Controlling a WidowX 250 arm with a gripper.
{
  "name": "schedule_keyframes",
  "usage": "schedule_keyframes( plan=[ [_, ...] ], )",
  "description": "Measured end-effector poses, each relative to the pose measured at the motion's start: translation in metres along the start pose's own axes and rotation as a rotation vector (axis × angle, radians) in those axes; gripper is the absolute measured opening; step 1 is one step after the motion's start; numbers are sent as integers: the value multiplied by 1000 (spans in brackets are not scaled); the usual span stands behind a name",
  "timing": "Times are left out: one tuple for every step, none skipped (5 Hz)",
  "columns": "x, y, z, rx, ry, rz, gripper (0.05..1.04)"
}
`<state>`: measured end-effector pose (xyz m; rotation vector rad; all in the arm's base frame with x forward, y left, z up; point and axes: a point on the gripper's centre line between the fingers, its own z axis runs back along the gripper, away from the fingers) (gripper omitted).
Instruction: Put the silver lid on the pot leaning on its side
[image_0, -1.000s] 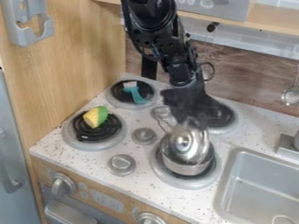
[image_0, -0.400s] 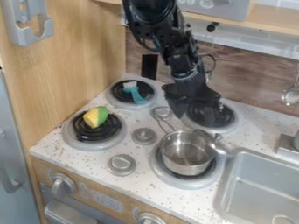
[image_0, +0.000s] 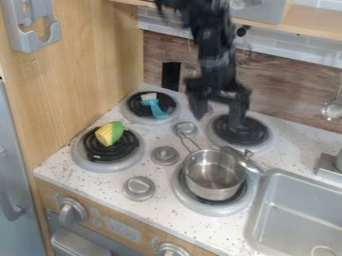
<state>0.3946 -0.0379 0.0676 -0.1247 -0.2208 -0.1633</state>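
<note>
Black gripper (image_0: 217, 120) hangs open at upper centre, its blurred arm cut off above. Below, the silver lid (image_0: 253, 165) leans against the right side of the metal pot (image_0: 212, 182). Speckled countertop (image_0: 107, 182) meets a wooden wall (image_0: 87, 75) at left. Toy corn (image_0: 109, 134) and a blue brush (image_0: 155, 107) lie on left burners; the sink (image_0: 294, 215) sits lower right.

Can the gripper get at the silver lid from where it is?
Probably yes: the gripper hangs open over the back right burner, and nothing covers the lid. Its lean against the pot may make the grip awkward.
</note>
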Motion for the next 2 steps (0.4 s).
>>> schedule_keyframes(
  plan=[
    [-6, 13, 2, 8, 31, 52, 998],
    [-10, 15, 2, 10, 53, 57, 998]
  ],
)
